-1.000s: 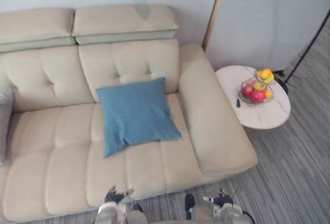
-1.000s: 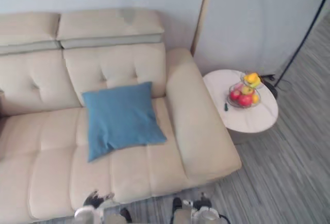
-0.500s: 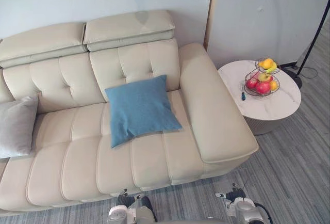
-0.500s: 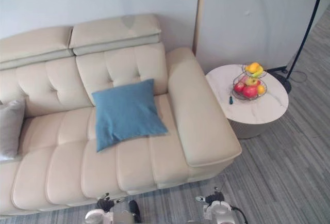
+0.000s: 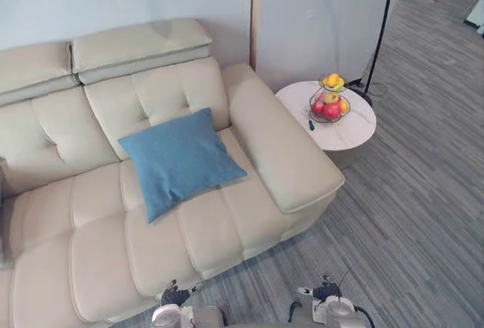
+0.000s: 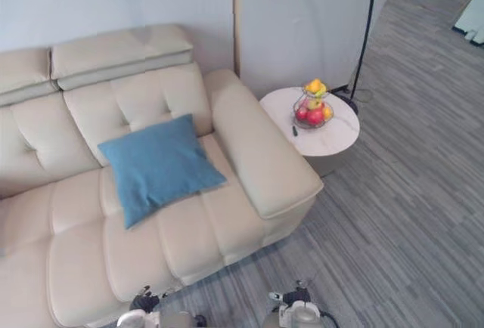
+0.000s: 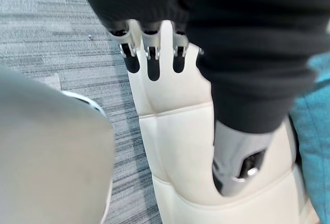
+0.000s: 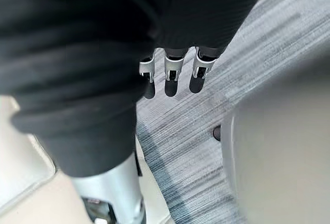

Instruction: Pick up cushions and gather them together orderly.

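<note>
A blue square cushion [image 5: 180,160] lies tilted on the right seat of the beige sofa [image 5: 98,252], leaning against the tufted backrest, close to the right armrest [image 5: 276,146]. My left hand [image 5: 175,298] hangs low in front of the sofa's front edge. In its wrist view its fingers [image 7: 150,53] are straight and hold nothing, with the sofa front past them and the blue cushion [image 7: 315,131] off to one side. My right hand [image 5: 325,298] hangs over the floor, its fingers [image 8: 172,74] straight and empty.
A round white side table [image 5: 344,133] stands right of the armrest, carrying a wire basket of fruit [image 5: 329,104]. A black lamp pole [image 5: 382,26] rises behind it by the white wall panel. Grey striped floor [image 5: 408,215] spreads to the right.
The whole picture has swung to the right, so the camera has moved. More floor now shows on the right, and the grey cushion at the sofa's left end has slid out of frame.
</note>
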You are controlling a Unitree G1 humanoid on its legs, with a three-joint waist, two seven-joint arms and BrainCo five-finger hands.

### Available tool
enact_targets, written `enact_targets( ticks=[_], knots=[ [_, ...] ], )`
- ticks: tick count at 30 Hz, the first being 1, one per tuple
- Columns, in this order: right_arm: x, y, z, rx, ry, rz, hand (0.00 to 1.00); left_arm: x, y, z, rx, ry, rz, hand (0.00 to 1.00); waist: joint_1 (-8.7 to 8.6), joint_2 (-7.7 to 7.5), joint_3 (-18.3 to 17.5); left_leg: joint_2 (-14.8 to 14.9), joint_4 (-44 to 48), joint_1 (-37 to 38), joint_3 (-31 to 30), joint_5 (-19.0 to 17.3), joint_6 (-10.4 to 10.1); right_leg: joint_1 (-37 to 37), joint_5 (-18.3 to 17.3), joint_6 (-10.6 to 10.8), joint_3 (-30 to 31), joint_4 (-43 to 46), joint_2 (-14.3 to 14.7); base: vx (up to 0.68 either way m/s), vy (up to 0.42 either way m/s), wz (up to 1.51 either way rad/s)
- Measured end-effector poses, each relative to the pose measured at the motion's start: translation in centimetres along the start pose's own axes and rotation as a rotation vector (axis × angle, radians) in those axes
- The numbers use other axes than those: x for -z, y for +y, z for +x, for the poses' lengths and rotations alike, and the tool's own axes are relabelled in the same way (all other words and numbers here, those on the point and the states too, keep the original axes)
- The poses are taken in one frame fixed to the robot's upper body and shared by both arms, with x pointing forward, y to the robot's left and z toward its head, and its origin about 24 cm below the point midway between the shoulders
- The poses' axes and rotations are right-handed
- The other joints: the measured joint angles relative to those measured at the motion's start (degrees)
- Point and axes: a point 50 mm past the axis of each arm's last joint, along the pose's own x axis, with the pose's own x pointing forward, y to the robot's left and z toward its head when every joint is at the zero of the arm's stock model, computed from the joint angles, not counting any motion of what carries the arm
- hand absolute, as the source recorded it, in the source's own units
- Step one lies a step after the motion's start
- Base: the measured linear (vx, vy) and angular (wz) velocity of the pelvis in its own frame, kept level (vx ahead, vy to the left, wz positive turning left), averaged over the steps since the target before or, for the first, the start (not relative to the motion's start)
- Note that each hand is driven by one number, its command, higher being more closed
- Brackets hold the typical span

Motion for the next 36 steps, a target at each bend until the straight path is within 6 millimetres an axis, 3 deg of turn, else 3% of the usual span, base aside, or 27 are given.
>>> enact_targets(
  ticks=[2, 4, 6, 7, 8, 9, 12, 14, 15, 16, 17, 19, 20, 24, 25, 26, 27, 28, 30, 32, 33, 34, 35, 36],
  knots=[
    [-0.5, 0.7, 0.0, -0.017, -0.013, 0.002, 0.00, 0.0, 0.0, 0.1, 0.001, 0.008, 0.001, 0.00, 0.23, 0.09, -0.1, 1.9, -0.6, 0.8, 4.7, 0.4, 0.9, -2.1, 2.2, -1.4, 2.0, 0.1, 2.2, 0.13, 0.004, -1.41],
    [-0.8, 1.1, 0.0, -0.030, -0.025, -0.008, 0.00, -0.1, -0.2, 0.1, 0.006, 0.008, -0.002, 0.00, 0.12, 0.48, -0.3, 3.9, -1.1, 1.6, 9.3, 0.9, 1.6, -5.1, 5.5, -4.5, -4.0, 0.3, 3.8, 0.16, -0.016, -1.58],
    [-0.9, 1.1, 0.0, -0.031, -0.028, -0.011, 0.00, -0.1, -0.3, 0.1, 0.008, 0.009, -0.005, 0.00, 0.31, 0.54, -0.3, 5.4, -1.6, 3.3, 13.5, 1.1, 1.9, -6.3, 6.6, -9.3, -17.4, 0.0, 3.2, 0.09, -0.050, -1.55],
    [-1.1, 0.9, 0.1, -0.025, -0.035, -0.005, 0.00, -0.2, -0.4, 0.1, 0.012, 0.008, -0.002, 0.00, 0.08, 0.69, -0.2, 4.9, -3.1, 5.4, 17.0, 1.1, 1.9, -6.2, 2.1, -13.3, -30.0, 1.7, 0.7, 0.08, -0.096, -1.35],
    [-1.0, 0.5, 0.1, -0.014, -0.030, 0.006, 0.00, -0.4, -0.7, 0.2, 0.018, 0.005, -0.002, 0.00, -0.13, 0.31, -0.4, 4.4, -4.4, 7.4, 19.4, 1.1, 1.8, -5.4, -0.3, -14.0, -36.0, 2.9, -1.0, 0.13, -0.129, -1.39],
    [-0.7, 0.1, 0.1, 0.000, -0.022, 0.018, 0.00, -0.5, -0.8, 0.2, 0.022, 0.002, -0.002, 0.00, -0.51, 0.87, -0.3, 4.2, -5.6, 9.5, 21.2, 1.3, 1.6, -4.8, -0.7, -13.1, -38.3, 3.7, -1.3, 0.13, -0.112, -1.14],
    [-0.6, -0.8, 0.4, 0.015, -0.011, 0.005, 0.00, -0.3, -0.8, 0.3, 0.030, 0.019, 0.022, 0.00, -0.96, 1.46, -0.2, 5.1, -3.2, 11.2, 21.3, 1.5, 1.2, -4.8, -2.6, -11.7, -33.2, 4.2, 1.6, 0.16, -0.162, -0.97],
    [-0.2, -1.4, 0.4, 0.033, 0.007, 0.030, 0.00, -0.1, -0.8, 0.3, 0.032, 0.029, 0.026, 0.00, -1.35, 1.86, 0.3, 10.7, 12.6, 7.2, 19.0, 1.8, 1.8, -3.2, -3.9, -11.4, -30.2, 3.7, 4.2, 0.20, -0.217, -0.87],
    [0.0, -1.6, 0.4, 0.045, 0.013, 0.038, 0.00, 0.0, -0.7, 0.3, 0.030, 0.033, 0.029, 0.00, -1.30, 2.48, 0.9, 14.1, 22.7, 4.1, 15.6, 2.8, 5.5, -1.3, -4.5, -12.5, -27.8, 3.4, 6.3, 0.19, -0.163, -0.86],
    [0.2, -1.9, 0.4, 0.052, 0.017, 0.036, 0.00, 0.2, -0.5, 0.2, 0.029, 0.042, 0.032, 0.00, -1.23, 2.31, 1.4, 15.1, 27.2, 2.7, 13.4, 2.3, 6.8, -0.5, -5.0, -12.9, -26.5, 3.4, 7.4, 0.19, -0.082, -1.15],
    [0.2, -2.0, 0.4, 0.058, 0.020, 0.039, 0.00, 0.4, -0.3, 0.2, 0.029, 0.043, 0.035, 0.00, -0.97, 2.59, 1.7, 14.5, 31.3, 0.5, 9.3, 0.0, 5.4, 0.7, -6.0, -14.0, -23.9, 3.5, 8.5, 0.18, -0.038, -1.25],
    [0.2, -2.0, 0.4, 0.060, 0.019, 0.041, 0.00, -0.1, -0.3, 0.2, 0.028, 0.024, 0.033, 0.00, -0.89, 2.13, 2.0, 10.7, 31.6, -3.4, 3.0, -2.5, 3.7, 1.8, -6.2, -15.0, -19.3, 3.4, 9.7, 0.24, -0.019, -1.41],
    [0.3, -1.9, 0.4, 0.060, 0.022, 0.042, 0.00, -0.5, -0.7, 0.2, 0.035, 0.004, 0.023, 0.00, 0.06, 1.90, 2.2, 6.8, 28.1, -6.0, -1.8, -3.5, 2.9, 2.1, -6.1, -14.8, -15.0, 3.5, 10.4, 0.19, 0.010, -1.56],
    [0.0, -1.0, 0.3, 0.045, 0.019, 0.048, 0.00, -1.2, -1.2, 0.2, 0.044, -0.024, 0.010, 0.00, 2.06, 1.81, 2.2, -2.0, 15.6, -10.2, -16.9, -3.6, 2.2, 3.4, -6.0, -12.6, -2.2, 3.4, 13.1, 0.23, 0.119, -1.84],
    [0.0, -0.8, 0.3, 0.043, 0.019, 0.049, 0.00, -1.1, -1.2, 0.2, 0.044, -0.024, 0.010, 0.00, 2.13, 1.89, 2.2, -2.6, 13.3, -10.2, -19.2, -3.2, 2.6, 3.6, -6.4, -12.0, -0.4, 3.5, 13.5, 0.21, 0.208, -1.66],
    [-0.2, -0.5, 0.3, 0.035, 0.014, 0.035, 0.00, -0.9, -1.2, 0.1, 0.042, -0.022, 0.006, 0.00, 2.06, 2.15, 2.0, -2.9, 9.2, -9.7, -21.3, -1.6, 4.7, 3.7, -7.5, -10.8, 3.0, 4.4, 14.5, 0.31, 0.315, -1.66],
    [-0.3, -0.2, 0.3, 0.028, 0.008, 0.022, 0.00, -0.7, -1.2, 0.1, 0.041, -0.017, -0.001, 0.00, 2.27, 2.88, 1.6, -1.8, 6.6, -8.3, -20.4, 1.7, 2.2, 3.5, -9.2, -10.2, 5.8, 6.0, 15.4, 0.34, 0.327, -1.57],
    [-0.3, -0.1, 0.2, 0.025, 0.009, 0.024, 0.00, -0.8, -0.9, 0.1, 0.033, -0.019, 0.000, 0.00, 2.60, 2.18, 1.5, -1.7, 6.4, -7.5, -18.2, 1.5, 2.4, 3.5, -10.1, -9.8, 7.0, 7.0, 15.1, 0.36, 0.335, -1.45],
    [0.0, 0.9, 0.0, 0.002, 0.018, 0.037, 0.00, -0.9, -0.3, 0.2, 0.020, -0.023, 0.007, 0.00, 3.31, -0.17, 0.9, -1.3, 5.3, -5.1, -10.6, -0.7, 4.0, 1.9, -11.6, -6.4, 3.6, 9.5, 10.0, 0.27, 0.275, -1.41],
    [0.2, 1.5, -0.2, -0.011, 0.024, 0.044, 0.00, -1.3, -0.3, 0.3, 0.022, -0.031, 0.015, 0.00, 4.26, -0.67, 0.9, -1.1, 4.9, -3.3, -6.9, -1.9, 4.4, 0.4, -11.4, -3.4, -0.3, 12.0, 7.4, 0.17, 0.189, -1.12],
    [0.0, 1.6, -0.2, -0.015, 0.016, 0.048, 0.00, -1.3, -0.4, 0.3, 0.028, -0.032, 0.026, 0.00, 4.25, -0.73, 1.0, -1.0, 4.5, -2.3, -5.4, -2.2, 4.6, -1.2, -11.3, -1.9, -4.6, 14.9, 5.9, 0.18, 0.124, -0.91],
    [-0.4, 1.5, -0.2, -0.011, -0.004, 0.054, 0.00, -1.4, -0.8, 0.3, 0.041, -0.030, 0.047, 0.00, 4.11, -0.41, 1.3, -0.9, 3.2, 0.0, -3.5, -2.4, 4.9, -3.4, -11.5, -0.3, -13.2, 19.8, 2.7, 0.22, 0.094, -0.77],
    [-0.3, 1.4, -0.2, -0.009, -0.001, 0.050, 0.00, -1.3, -0.9, 0.4, 0.052, -0.024, 0.075, 0.00, 3.83, -0.06, 1.6, -0.5, 1.3, 2.7, -1.6, -2.4, 4.9, -3.5, -12.3, -1.7, -21.7, 22.0, -0.6, 0.20, 0.038, -0.61],
    [-0.3, 1.3, -0.2, -0.010, 0.000, 0.048, 0.00, -1.2, -0.9, 0.4, 0.054, -0.017, 0.077, 0.00, 3.66, 0.26, 1.8, -0.2, 0.5, 3.7, -0.5, -2.4, 4.9, -3.4, -12.4, -2.6, -24.8, 22.0, -1.5, 0.22, 0.022, -0.70]
  ],
)
